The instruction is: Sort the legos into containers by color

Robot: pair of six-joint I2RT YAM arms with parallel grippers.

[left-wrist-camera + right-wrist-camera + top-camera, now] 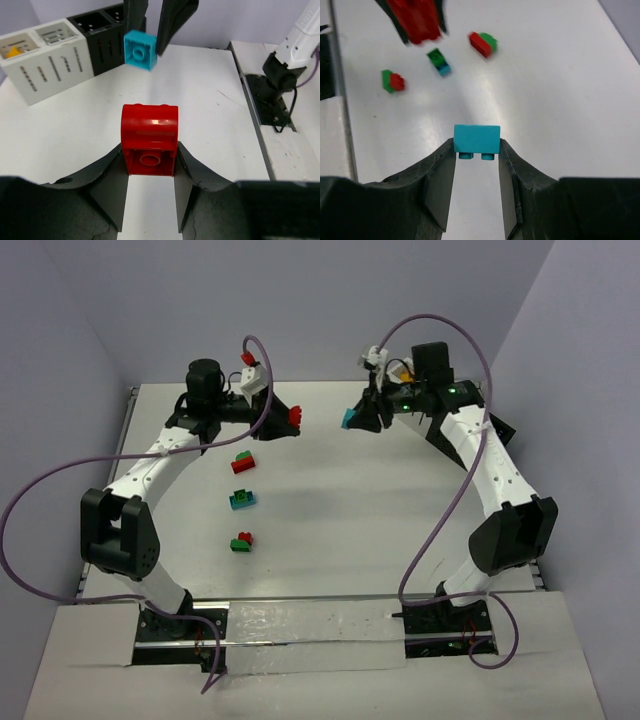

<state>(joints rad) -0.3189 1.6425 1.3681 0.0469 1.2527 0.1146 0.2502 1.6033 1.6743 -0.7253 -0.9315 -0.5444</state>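
While left tool [150, 156] clamps red brick [149, 132], right tool [476, 149] clamps teal brick [476, 138]

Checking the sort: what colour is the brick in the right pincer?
The brick in the right pincer is teal; the right wrist view shows it best.

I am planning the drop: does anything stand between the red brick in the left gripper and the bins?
Partly. The right gripper, holding a teal brick, hangs before the black bins. From the red brick, the white bins look unblocked.
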